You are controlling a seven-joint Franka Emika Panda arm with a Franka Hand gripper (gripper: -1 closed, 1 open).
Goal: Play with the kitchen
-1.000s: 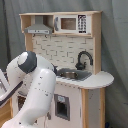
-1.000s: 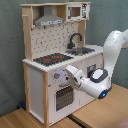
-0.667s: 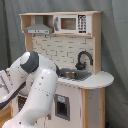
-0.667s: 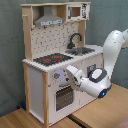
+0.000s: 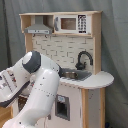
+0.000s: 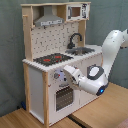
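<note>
The kitchen (image 6: 52, 65) stands upright on the wooden table (image 6: 107, 112), tall, white and pale wood. In the second exterior view its front panel faces the camera: stovetop (image 6: 50, 59) with red rings at the second exterior view's left, sink (image 6: 82, 50) and black faucet (image 6: 75, 39) further right, knobs (image 6: 56, 76) under the counter edge, oven door (image 6: 62, 97) below them, hood (image 6: 49, 21) and microwave (image 6: 75, 11) up on the shelf. A grey curtain hangs behind.

My hand (image 6: 66, 71) is at the front panel, just under the counter edge and right beside the knobs, above the oven door. It looks to be touching or nearly touching the panel there; I cannot tell which. I cannot tell either whether it is wide or narrow, since it points at the panel and the wrist hides the tip. In the first exterior view my arm (image 5: 37, 82) fills the foreground and covers the stove side, so the hand is hidden there.

I judge the step in hand to be reaching for a knob, or for the top of the oven door. Next I would need to settle on one of them squarely, close on it, then turn or pull gently, so the light toy does not shift on the table
</note>
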